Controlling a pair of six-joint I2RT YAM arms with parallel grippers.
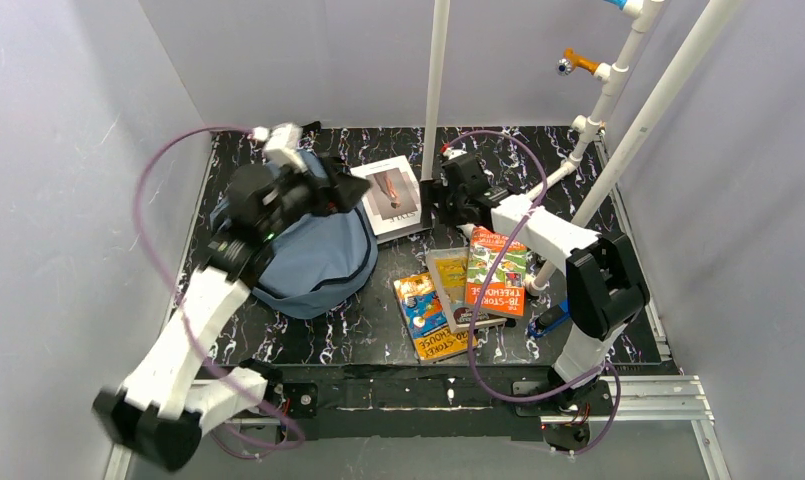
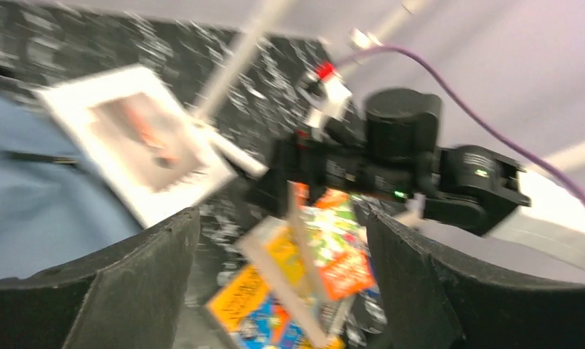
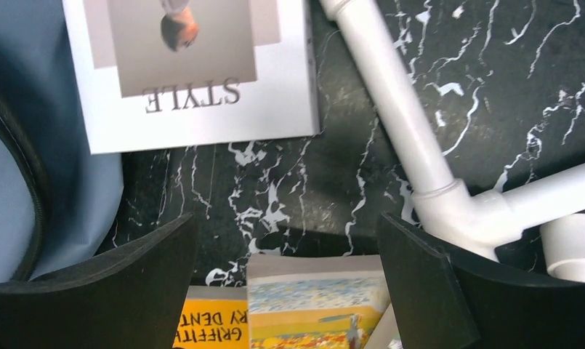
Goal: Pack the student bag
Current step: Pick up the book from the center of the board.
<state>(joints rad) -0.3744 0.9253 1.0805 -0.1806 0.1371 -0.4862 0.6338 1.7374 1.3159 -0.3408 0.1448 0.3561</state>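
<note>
Student bag (image 1: 318,260) sits at the counter's (image 1: 378,330) left, under the left arm. A white book (image 1: 390,197) just beside it and three colourful books (image 1: 465,290) lie unpacked. Left jaws and right jaws both gape empty.

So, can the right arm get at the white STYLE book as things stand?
Probably yes: the right gripper hovers open beside the white STYLE book, nothing between them; the white pipe stands aside.
</note>
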